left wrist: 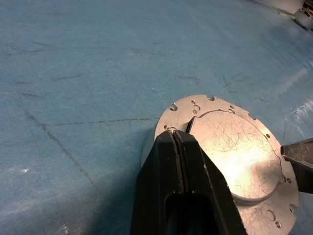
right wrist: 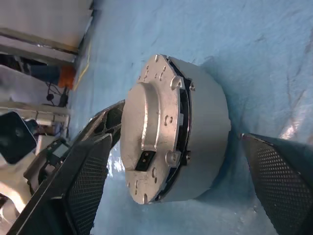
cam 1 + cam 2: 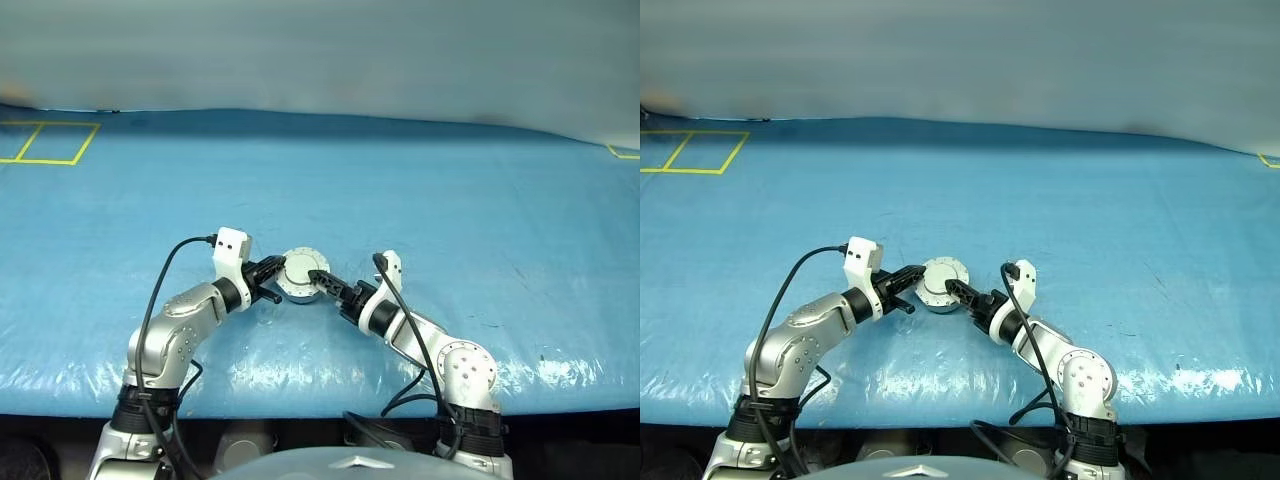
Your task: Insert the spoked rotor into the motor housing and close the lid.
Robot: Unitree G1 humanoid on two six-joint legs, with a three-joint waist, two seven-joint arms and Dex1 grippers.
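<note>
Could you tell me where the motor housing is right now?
In the head views the motor housing sits on the blue table, lid closed, between the left gripper and right gripper.

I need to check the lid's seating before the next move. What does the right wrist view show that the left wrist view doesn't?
Right wrist view: the housing's grey side wall, a dark seam under the lid, and the right gripper open, a finger on either side. Left wrist view: the lid's flat top face from above, with the shut left gripper at its rim. Both show the lid down on the housing, on the blue table cover.
</note>
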